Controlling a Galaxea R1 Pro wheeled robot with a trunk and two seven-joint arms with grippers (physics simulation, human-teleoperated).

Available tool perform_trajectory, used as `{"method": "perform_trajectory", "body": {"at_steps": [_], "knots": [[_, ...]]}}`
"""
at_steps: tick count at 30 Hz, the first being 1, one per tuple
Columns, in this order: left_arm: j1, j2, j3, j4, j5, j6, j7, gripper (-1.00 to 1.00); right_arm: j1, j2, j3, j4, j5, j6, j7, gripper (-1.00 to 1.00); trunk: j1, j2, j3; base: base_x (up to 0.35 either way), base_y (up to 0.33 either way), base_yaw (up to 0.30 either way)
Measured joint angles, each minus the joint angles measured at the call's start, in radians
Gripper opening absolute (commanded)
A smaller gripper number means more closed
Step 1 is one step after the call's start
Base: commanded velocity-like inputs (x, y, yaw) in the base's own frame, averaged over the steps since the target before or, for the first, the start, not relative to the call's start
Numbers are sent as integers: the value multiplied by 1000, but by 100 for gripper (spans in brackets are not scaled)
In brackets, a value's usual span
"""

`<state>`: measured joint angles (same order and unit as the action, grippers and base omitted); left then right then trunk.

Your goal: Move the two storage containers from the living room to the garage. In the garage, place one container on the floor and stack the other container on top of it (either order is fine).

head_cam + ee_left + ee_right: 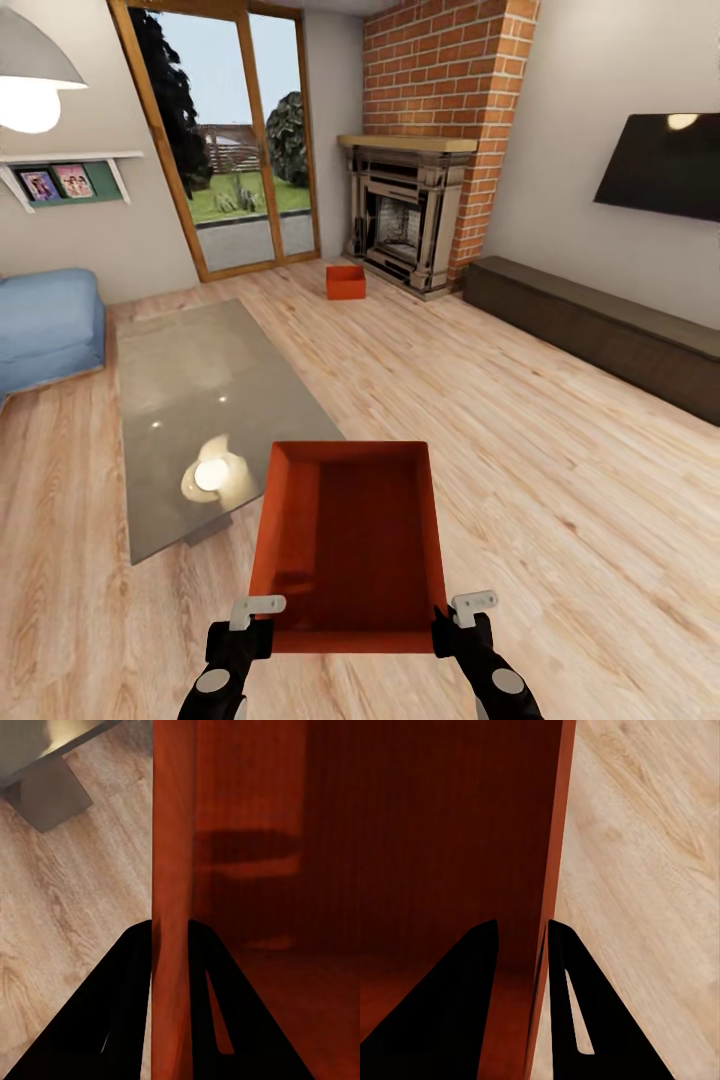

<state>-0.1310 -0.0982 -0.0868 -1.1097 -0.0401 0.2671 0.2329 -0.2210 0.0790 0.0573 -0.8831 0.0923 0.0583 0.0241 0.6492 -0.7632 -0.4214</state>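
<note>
Over living-room planks: left gripper (pixel 243 640) and right gripper (pixel 462 632) each pinch opposite side walls of near container (pixel 345 535), keeping it level for carrying; second container (pixel 345 282) at 12 o'clock by fireplace (pixel 405 215).

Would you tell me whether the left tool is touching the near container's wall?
Touching: in the left wrist view the left tool straddles the near container, fingers against its wall.

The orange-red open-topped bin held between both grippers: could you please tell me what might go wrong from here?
1. The left gripper and right gripper each pinch only a thin side wall of the orange-red open-topped bin, so it could slip or tilt while driving.
2. The held bin hides the floor ahead; the grey glass-topped coffee table stands close on the left.
</note>
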Motion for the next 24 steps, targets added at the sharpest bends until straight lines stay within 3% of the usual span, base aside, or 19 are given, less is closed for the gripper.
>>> {"method": "perform_trajectory", "body": {"at_steps": [24], "knots": [[1,0,0,0,-1,-1,0,-100,0,0,0,0,0,0,0,-100,-92,168,114,0,0,0]]}}
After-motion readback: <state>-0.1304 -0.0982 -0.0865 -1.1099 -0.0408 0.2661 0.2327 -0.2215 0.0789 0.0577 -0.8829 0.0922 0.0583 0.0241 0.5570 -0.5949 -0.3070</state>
